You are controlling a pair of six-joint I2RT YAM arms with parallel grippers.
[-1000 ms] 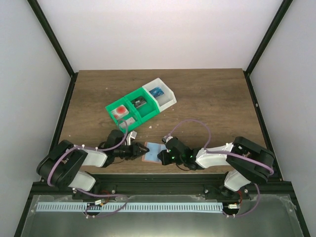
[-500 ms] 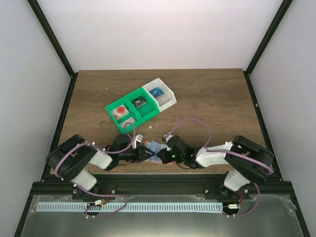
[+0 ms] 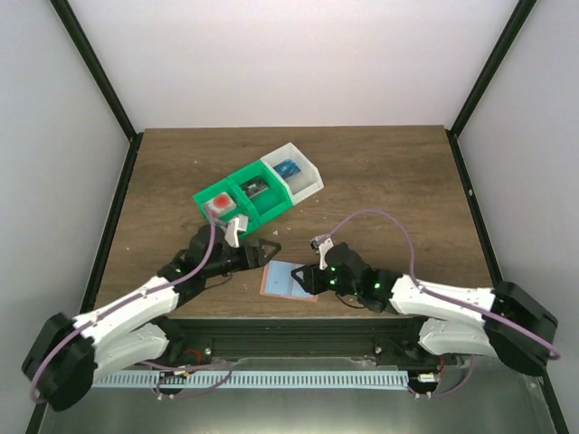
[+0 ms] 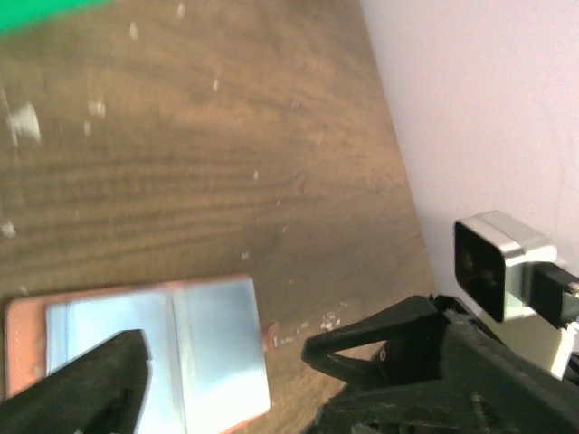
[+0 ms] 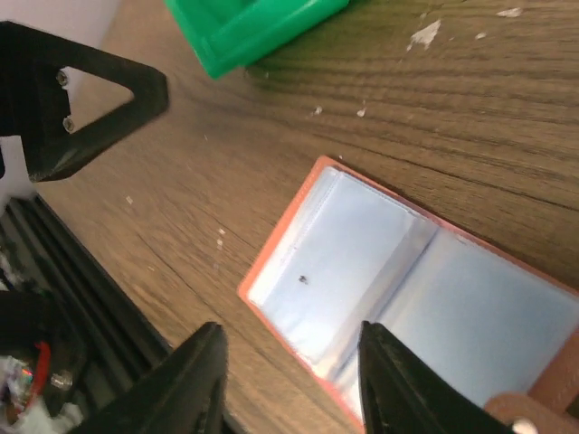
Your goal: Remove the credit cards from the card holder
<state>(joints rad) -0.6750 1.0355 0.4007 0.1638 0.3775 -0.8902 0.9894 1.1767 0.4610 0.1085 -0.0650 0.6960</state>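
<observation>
**Card holder spread open by the near edge, both grippers parted**

The card holder (image 4: 25, 344) lies opened flat on the table (image 3: 389, 181), just inside the near edge and about midway along it. Its salmon rim frames the pale blue inner panels (image 5: 362, 262) that fill both halves. The left gripper (image 3: 262, 252) sits at the holder's far left corner, jaws wide apart with nothing between them. In its wrist view, one finger hides part of the holder. The right gripper (image 5: 289, 330) sits at the holder's right side, fingers parted and gripping nothing, with an edge of the holder showing in the gap. Whether either gripper touches the holder I cannot tell. The green-and-white bin (image 3: 271, 210) stands farther back, left of centre, apart from the holder.
</observation>
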